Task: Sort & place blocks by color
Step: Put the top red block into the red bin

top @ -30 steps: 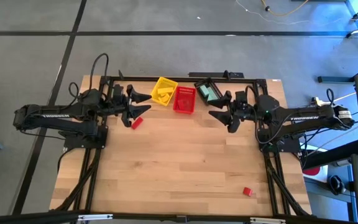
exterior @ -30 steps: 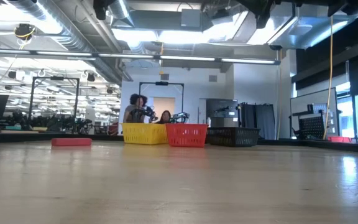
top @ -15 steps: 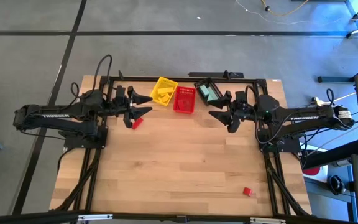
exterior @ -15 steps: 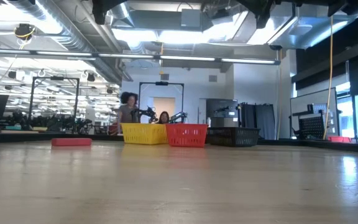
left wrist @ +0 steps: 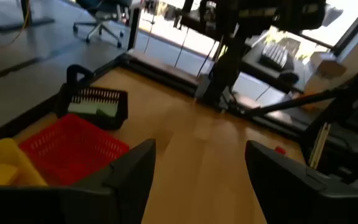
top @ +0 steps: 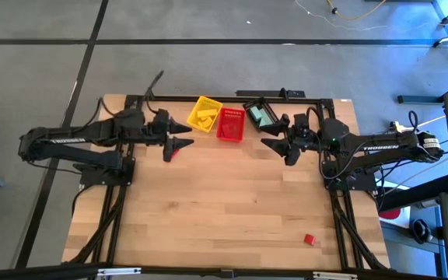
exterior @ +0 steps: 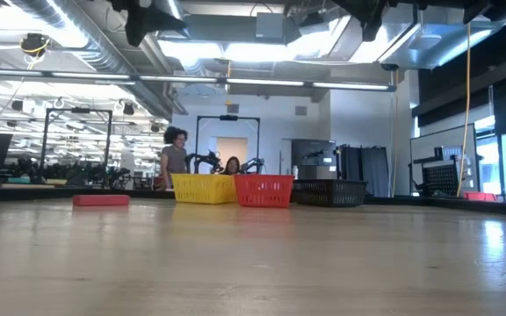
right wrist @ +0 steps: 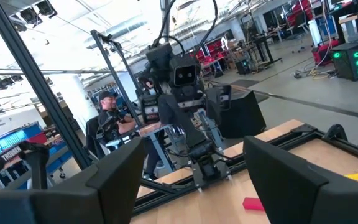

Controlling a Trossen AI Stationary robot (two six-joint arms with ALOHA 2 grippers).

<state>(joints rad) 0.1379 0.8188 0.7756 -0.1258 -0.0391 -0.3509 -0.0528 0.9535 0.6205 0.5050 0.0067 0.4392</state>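
Seen from overhead: the wooden table (top: 224, 202) with both dark arms reaching in from its sides. The left gripper (top: 183, 133) hangs above the far left part of the table, its two fingers spread wide with nothing between them. A red block (top: 170, 154) lies on the wood just beside it, partly hidden under the fingers. The right gripper (top: 271, 135) hovers over the far right part of the table, likewise spread wide and empty.

Three slatted baskets stand in a row along the far edge, between the two grippers. The yellow basket (top: 205, 113) holds yellow blocks (top: 202, 118); the red basket (top: 230, 124) touches it on the right; the black basket (top: 258, 113) holds a teal block (top: 260, 116) (pale green in the left wrist view). A second, small red block (top: 309, 239) lies well apart from everything else, near the front right corner.

From table height the baskets appear side by side at the far edge, yellow, red, black, and the first red block shows as a low bar to their left. A person (exterior: 174, 165) stands in the room behind the yellow basket.
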